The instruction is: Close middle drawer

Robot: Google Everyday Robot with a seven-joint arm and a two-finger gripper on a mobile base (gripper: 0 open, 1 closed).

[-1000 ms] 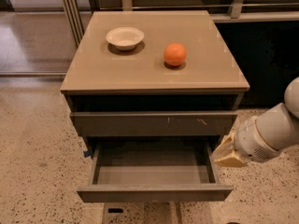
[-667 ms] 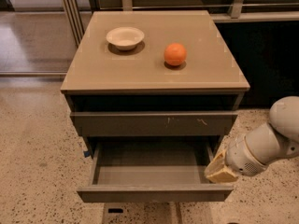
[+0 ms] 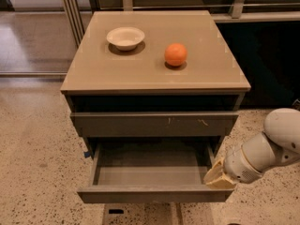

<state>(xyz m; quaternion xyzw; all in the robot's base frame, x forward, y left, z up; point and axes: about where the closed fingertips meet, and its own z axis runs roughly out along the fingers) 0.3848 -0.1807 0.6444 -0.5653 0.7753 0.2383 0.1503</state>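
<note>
The white arm (image 3: 267,149) reaches in low from the right, cut off at the frame edge. Its pincer (image 3: 218,176) is at the right front corner of the middle drawer (image 3: 150,176), which stands pulled well out under the scratched drawer front (image 3: 154,124). The pincer is closed; whether it is touching cannot be told. Bare floor (image 3: 33,163) lies left of the drawer. A bowl (image 3: 125,37) and an orange (image 3: 176,54) sit apart on the tabletop (image 3: 93,69).

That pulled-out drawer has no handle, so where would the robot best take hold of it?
The middle drawer has a plain flat front, so probably its front lip or face, approached from the front. The gripper sits by its right front corner, placed to push inward.
</note>
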